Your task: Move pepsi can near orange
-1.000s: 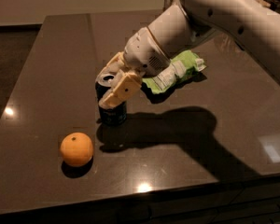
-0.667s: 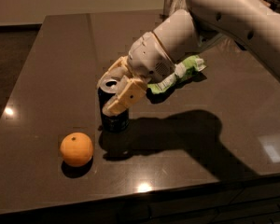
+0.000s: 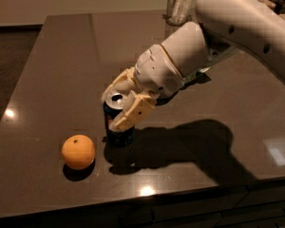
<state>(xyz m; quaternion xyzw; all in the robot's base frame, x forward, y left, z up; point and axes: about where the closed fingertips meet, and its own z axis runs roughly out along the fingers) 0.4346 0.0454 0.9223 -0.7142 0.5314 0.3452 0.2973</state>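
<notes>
The pepsi can (image 3: 118,133) is a dark can with a silver top. It stands upright on the dark table (image 3: 61,56), a short way right of the orange (image 3: 78,151). My gripper (image 3: 115,109) comes in from the upper right and is opening around the can's upper part, one tan finger in front (image 3: 132,112) and one behind. The orange sits near the table's front left, apart from the can by a narrow gap. The green and white snack bag is almost wholly hidden behind my arm.
A clear glass container (image 3: 179,6) stands at the table's far edge. My white arm (image 3: 237,23) spans the upper right. The table's front edge (image 3: 142,203) runs just below the orange and can.
My gripper has carried the can toward the table's front edge. The arm has swung over the snack bag, which now is hidden.
</notes>
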